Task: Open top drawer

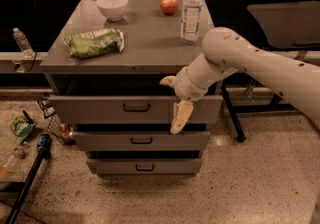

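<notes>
The top drawer [100,109] is the widest grey front of three, with a small dark centre handle [136,107]. It stands out a little from the cabinet, with a dark gap above it. My gripper [175,99] is at the right part of this front, right of the handle. It is open. The upper finger [168,81] sits at the gap above the front's top edge. The lower finger [181,116] hangs in front of the panel, down to its bottom edge. Two shallower drawers [141,140] lie below.
On the cabinet top stand a white bowl [112,5], an apple [169,4], a water bottle [191,12] and a green chip bag [94,43]. Floor clutter lies at the left: a green packet [21,128], a can [65,132], a black pole [30,178]. A black table [287,23] stands at the right.
</notes>
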`<state>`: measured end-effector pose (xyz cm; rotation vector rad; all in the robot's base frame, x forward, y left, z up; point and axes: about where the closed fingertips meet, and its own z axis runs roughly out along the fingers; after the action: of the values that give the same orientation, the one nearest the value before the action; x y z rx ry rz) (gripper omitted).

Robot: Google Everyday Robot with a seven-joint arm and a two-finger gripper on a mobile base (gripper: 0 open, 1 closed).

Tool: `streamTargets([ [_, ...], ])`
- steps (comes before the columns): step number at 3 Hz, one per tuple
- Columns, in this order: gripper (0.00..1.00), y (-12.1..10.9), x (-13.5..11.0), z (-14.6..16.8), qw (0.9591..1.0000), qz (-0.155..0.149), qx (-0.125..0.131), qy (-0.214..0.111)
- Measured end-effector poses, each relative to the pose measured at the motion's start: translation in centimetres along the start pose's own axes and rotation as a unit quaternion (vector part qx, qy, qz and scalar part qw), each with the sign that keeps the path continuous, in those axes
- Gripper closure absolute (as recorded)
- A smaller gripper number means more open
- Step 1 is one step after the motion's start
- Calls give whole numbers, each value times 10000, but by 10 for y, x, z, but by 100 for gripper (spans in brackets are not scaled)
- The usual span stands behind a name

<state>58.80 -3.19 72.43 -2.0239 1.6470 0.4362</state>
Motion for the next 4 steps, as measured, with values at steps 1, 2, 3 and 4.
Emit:
streamTargets([
  [1, 0, -13, 8, 18, 9999, 41, -61, 78],
  [2, 3, -25, 18, 39, 9996, 135, -177, 174],
  [3, 26, -28, 24, 50, 9993, 234, -257, 168],
  [4, 49, -8, 31, 44, 9988, 268, -366, 162],
])
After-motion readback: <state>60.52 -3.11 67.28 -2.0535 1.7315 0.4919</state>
